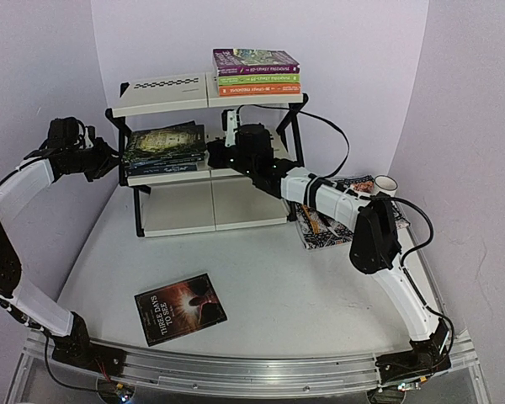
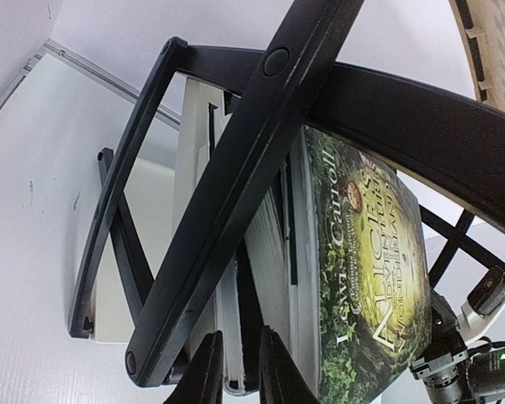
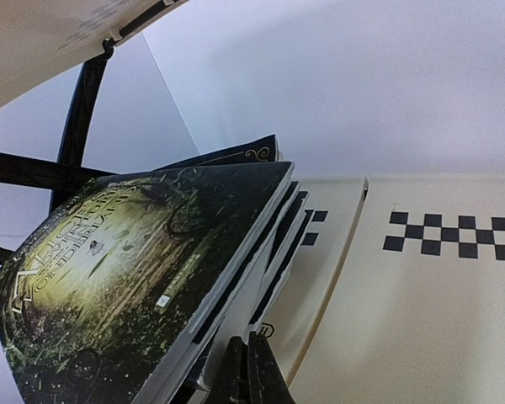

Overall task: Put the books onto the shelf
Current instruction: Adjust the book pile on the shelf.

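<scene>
Reading these books as light, thin paperbacks: glossy covers, so probably slippery on each other, and floppy if pinched at one corner. I judged the spine or the long edge the safest hold, or a flat push on the page block.

Where they were: three books (image 1: 256,74) (purple, green, orange) sat stacked flat at the upper right of the frame, on the top tier of the shelf (image 1: 164,88). A second stack (image 1: 162,145) lay on the middle tier, left of centre, with a green-gold cover (image 3: 126,269) on top. Its edges were staggered, not squared. One dark-covered book (image 1: 179,307) lay flat on the tabletop (image 1: 303,286), lower centre, well apart from the shelf.

My left gripper (image 2: 240,374) sat at the stack's left end, beside a black frame bar. Its jaws were narrowly parted, with the white page edge of one thin book (image 2: 233,337) between them. It looked like a pinch on that book, though I couldn't tell how firm. My right gripper (image 3: 248,370) was at the stack's right end, jaws fully closed on nothing, tips just beside the lower books.

Shelf build: black tube frame, smooth cream plastic panels, checker strips. On that panel I expected books to slide easily when nudged, and a one-sided push could skew the stack.
</scene>
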You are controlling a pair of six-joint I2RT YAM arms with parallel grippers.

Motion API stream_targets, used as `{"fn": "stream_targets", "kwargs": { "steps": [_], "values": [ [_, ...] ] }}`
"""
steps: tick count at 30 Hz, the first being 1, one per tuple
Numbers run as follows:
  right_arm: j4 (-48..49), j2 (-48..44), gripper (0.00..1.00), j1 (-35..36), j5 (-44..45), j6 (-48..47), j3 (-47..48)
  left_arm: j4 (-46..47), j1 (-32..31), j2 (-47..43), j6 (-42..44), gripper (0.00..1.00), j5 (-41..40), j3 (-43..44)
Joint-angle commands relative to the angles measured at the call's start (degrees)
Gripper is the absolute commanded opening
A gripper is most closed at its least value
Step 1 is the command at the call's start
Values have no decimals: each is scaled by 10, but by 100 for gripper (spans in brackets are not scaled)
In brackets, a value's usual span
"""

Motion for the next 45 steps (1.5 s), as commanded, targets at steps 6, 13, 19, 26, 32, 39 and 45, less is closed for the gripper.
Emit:
{"fn": "stream_targets", "kwargs": {
  "steps": [6, 13, 19, 26, 32, 39, 45],
  "values": [
    [75, -9, 0, 10, -109, -2, 13, 11, -2, 7, -3, 17, 16, 46],
    [84, -30, 0, 15, -121, 5, -25, 11, -2, 16, -9, 17, 7, 53],
    [91, -43, 0, 21, -128, 10, -49, 12, -2, 9, -21, 17, 13, 41],
    [104, -73, 0, 30, -129, 10, -87, 12, -2, 0, -26, 17, 12, 30],
    [112, -98, 0, 32, -109, 6, -122, 12, -2, -9, -25, 17, 6, 27],
    [59, -140, 0, 28, 16, -24, -153, -17, 1, -32, -1, 23, -46, 30],
    [52, -190, 1, 27, 43, -36, -211, -43, 9, -61, 17, 27, -85, 29]
  ]
}}
